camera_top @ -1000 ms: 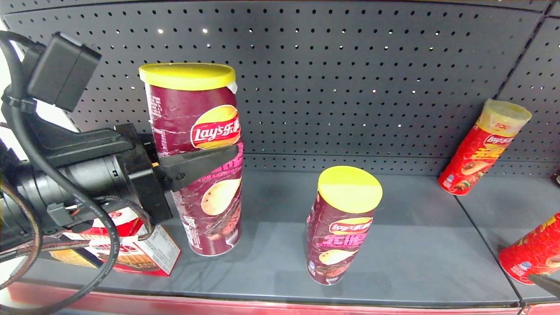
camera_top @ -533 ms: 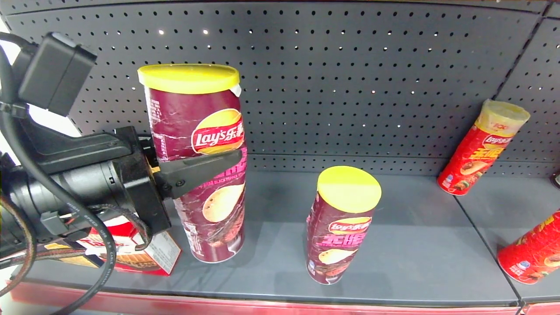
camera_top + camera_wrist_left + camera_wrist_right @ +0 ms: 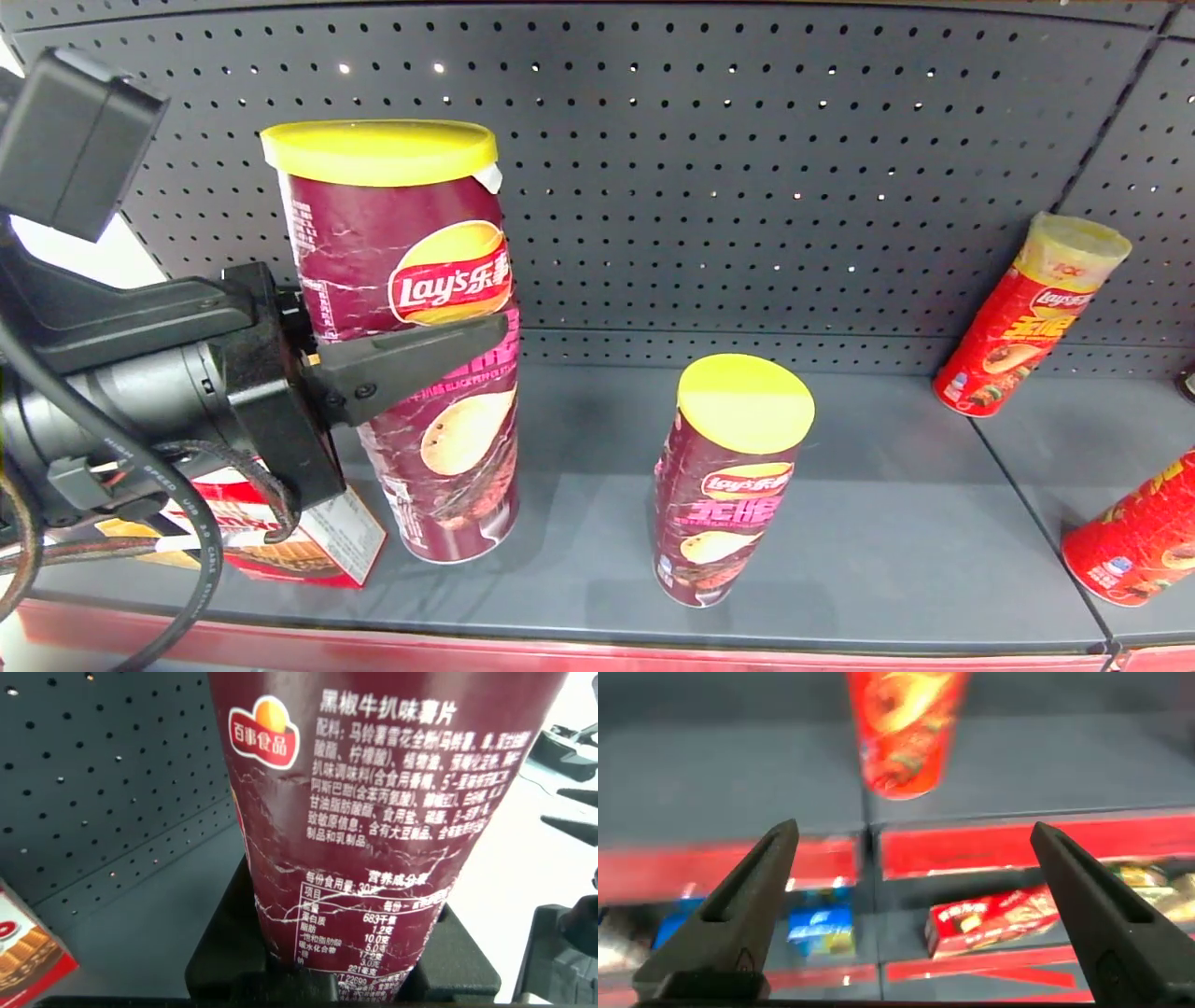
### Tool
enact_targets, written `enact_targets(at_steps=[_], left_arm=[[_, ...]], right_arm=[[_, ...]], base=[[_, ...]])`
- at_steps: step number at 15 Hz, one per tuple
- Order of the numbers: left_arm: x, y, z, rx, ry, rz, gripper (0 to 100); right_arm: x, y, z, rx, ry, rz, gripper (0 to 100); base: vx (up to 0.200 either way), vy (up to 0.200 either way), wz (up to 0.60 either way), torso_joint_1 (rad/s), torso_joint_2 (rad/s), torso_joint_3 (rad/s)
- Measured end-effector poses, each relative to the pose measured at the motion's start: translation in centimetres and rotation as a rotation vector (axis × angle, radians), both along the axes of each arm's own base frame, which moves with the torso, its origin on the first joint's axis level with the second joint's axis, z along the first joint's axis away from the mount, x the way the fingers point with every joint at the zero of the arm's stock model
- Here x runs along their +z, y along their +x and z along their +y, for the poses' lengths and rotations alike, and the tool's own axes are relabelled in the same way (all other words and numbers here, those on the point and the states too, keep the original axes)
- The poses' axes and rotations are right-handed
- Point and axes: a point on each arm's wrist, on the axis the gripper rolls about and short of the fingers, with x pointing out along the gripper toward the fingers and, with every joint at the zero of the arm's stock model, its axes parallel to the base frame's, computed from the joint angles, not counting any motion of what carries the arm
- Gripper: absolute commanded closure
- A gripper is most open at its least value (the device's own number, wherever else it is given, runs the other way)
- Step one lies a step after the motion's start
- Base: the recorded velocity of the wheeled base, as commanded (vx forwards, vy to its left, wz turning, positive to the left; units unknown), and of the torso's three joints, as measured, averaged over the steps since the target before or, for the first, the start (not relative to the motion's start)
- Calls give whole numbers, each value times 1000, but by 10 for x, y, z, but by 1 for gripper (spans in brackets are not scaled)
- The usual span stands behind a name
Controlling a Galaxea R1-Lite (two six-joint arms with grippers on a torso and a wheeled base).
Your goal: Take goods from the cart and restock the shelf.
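My left gripper [image 3: 439,331] is shut on a tall maroon chips can [image 3: 411,280] with a yellow lid, at the left of the grey shelf [image 3: 579,579]. One black finger [image 3: 411,359] crosses the can's front. The can leans slightly, and its base is at or just above the shelf board. The left wrist view has the same can [image 3: 374,831] up close. A second maroon can [image 3: 728,485] stands mid-shelf. My right gripper [image 3: 913,829] is open, in front of a red can [image 3: 906,728] on the shelf.
A red snack box [image 3: 289,546] lies behind my left arm at the shelf's left end. One red can [image 3: 1032,317] stands near the pegboard at the right, another [image 3: 1134,541] stands at the far right. A lower shelf holds a red box [image 3: 999,919] and a blue pack [image 3: 820,929].
My left gripper has shifted left and slightly up with the maroon can. A right fingertip that showed at the lower right edge one second ago has left the head view.
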Motion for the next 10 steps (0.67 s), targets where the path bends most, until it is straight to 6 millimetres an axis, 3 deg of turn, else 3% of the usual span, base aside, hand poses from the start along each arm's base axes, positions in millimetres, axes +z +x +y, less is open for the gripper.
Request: enact_targets(at_steps=[3, 5, 6, 10], left_arm=[[1, -2, 1, -1, -3, -5, 100], [1, -2, 1, -5, -3, -6, 100], [1, -3, 0, -8, -2, -6, 100], [-1, -3, 0, -9, 1, 0, 100]], right_arm=[[-2, 1, 2, 83, 2, 18, 0], [-3, 1, 8, 342, 14, 22, 0], [-3, 1, 9, 389, 16, 30, 0], [-3, 4, 11, 159, 43, 57, 0]], base=[[0, 0, 0, 0, 0, 0], [0, 0, 0, 0, 0, 0], [0, 0, 0, 0, 0, 0], [0, 0, 0, 0, 0, 0]])
